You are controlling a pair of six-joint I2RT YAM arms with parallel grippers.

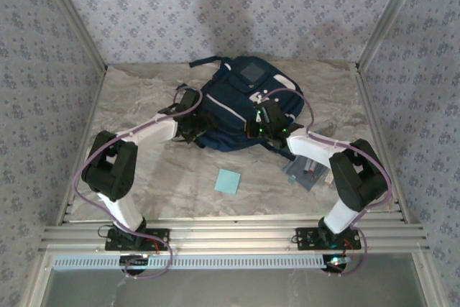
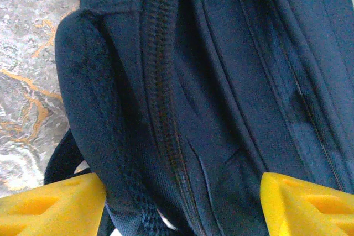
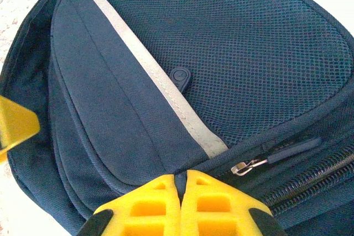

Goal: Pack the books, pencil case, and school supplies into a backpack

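The navy backpack (image 1: 241, 98) lies flat at the back middle of the table, its grey patch facing up. At its left edge my left gripper (image 1: 192, 126) is open; its yellow fingers (image 2: 55, 205) stand wide apart astride a zipper seam (image 2: 166, 136), with backpack fabric (image 2: 232, 81) between them. On the right side, my right gripper (image 3: 182, 178) is shut on a thin ridge of the backpack's fabric (image 3: 110, 109) beside a metal zipper pull (image 3: 243, 167). The light-blue pad of school supplies (image 1: 228, 181) lies on the table in front. The pencil case (image 1: 305, 172) lies half under my right arm. The books are out of view.
Patterned walls and metal rails (image 1: 230, 234) fence in the marble table (image 1: 144, 98). Both forearms reach inward from the near edge. Bare table lies left of the backpack and between the two arms around the pad.
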